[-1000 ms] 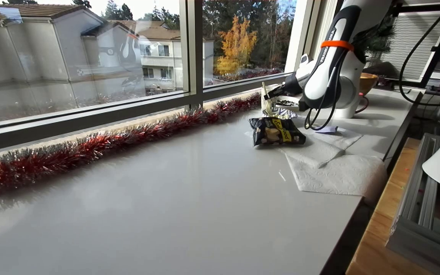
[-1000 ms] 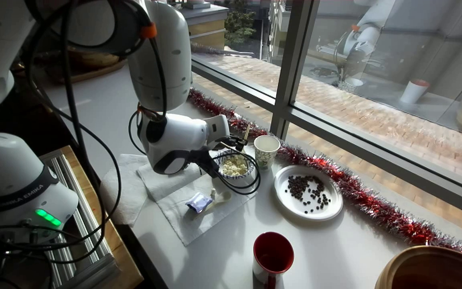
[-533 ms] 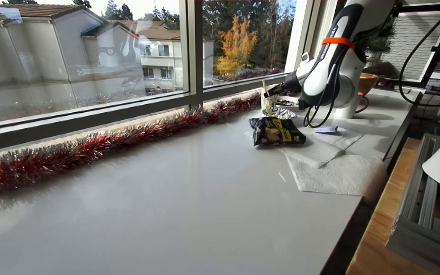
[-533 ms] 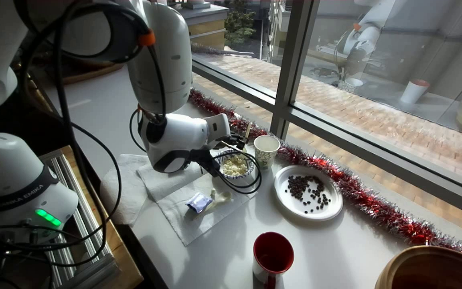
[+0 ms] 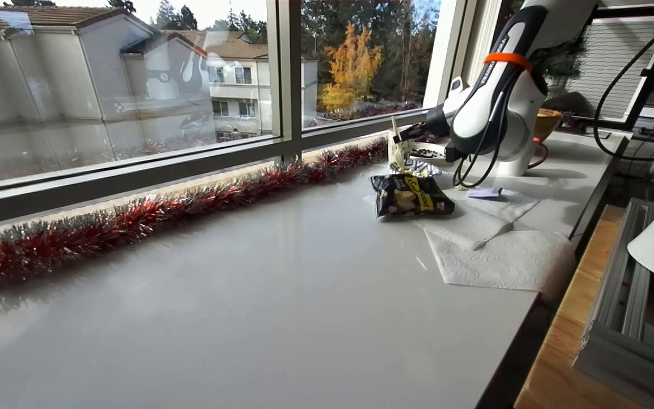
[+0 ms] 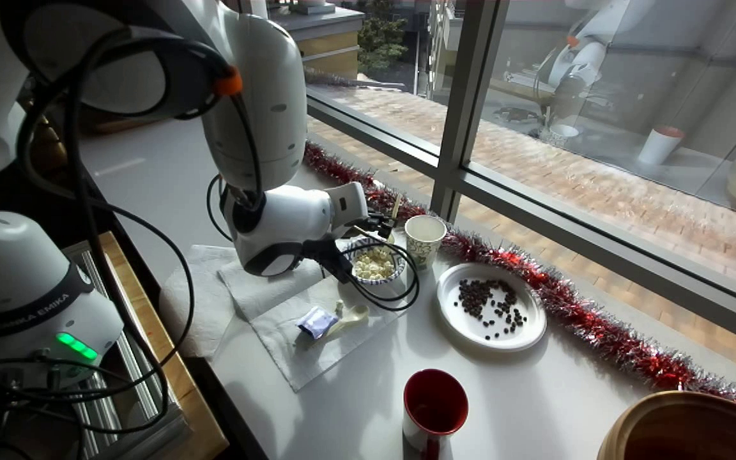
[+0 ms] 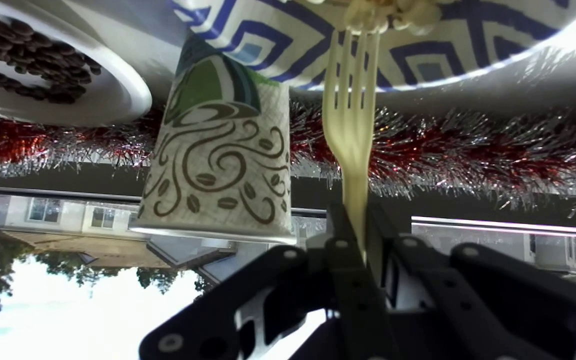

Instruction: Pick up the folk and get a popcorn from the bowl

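Evidently I'm gripping the fork [image 7: 351,132] between the closed fingers [image 7: 337,227], so that step is looking done, while it's pointing tines-first at the popcorn [image 7: 366,19] in the patterned bowl [image 7: 285,45], and lifting a piece out is apparently awaiting me.

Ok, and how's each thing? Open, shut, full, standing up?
Fork: held, tines at popcorn
Gripper: shut on the fork
Patterned bowl: upright, holding popcorn
Paper cup: standing upright
White plate: holding dark beans
Mug: upright, contents too dark to tell
Black bag: lying down; can't tell if opened
Spoon: lying down
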Motion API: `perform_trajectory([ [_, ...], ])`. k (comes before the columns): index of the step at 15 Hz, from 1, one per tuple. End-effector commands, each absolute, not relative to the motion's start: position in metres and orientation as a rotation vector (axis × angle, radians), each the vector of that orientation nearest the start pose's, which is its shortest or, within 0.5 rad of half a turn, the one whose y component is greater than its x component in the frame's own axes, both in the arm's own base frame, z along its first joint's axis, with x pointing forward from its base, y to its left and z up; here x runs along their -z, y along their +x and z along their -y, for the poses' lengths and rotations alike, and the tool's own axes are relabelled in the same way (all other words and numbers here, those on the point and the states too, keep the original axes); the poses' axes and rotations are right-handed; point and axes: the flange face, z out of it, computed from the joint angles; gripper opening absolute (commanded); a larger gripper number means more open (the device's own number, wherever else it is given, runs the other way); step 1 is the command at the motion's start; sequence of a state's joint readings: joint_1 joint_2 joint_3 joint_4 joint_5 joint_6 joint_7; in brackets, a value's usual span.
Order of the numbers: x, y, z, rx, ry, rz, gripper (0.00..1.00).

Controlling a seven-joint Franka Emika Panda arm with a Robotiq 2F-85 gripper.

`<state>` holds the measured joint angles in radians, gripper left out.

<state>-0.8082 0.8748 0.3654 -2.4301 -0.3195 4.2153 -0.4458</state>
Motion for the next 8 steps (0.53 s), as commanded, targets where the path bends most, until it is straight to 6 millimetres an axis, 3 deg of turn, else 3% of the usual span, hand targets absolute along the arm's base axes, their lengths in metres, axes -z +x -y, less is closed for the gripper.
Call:
perform_trajectory([
  [1, -0.117, 0.432, 0.155, 1.664, -2.749, 0.088, 0.03],
  [3, -0.115, 0.426, 0.152, 1.640, -2.764, 0.084, 0.03],
  [8, -0.131, 0.418, 0.147, 1.660, -2.756, 0.115, 0.03],
])
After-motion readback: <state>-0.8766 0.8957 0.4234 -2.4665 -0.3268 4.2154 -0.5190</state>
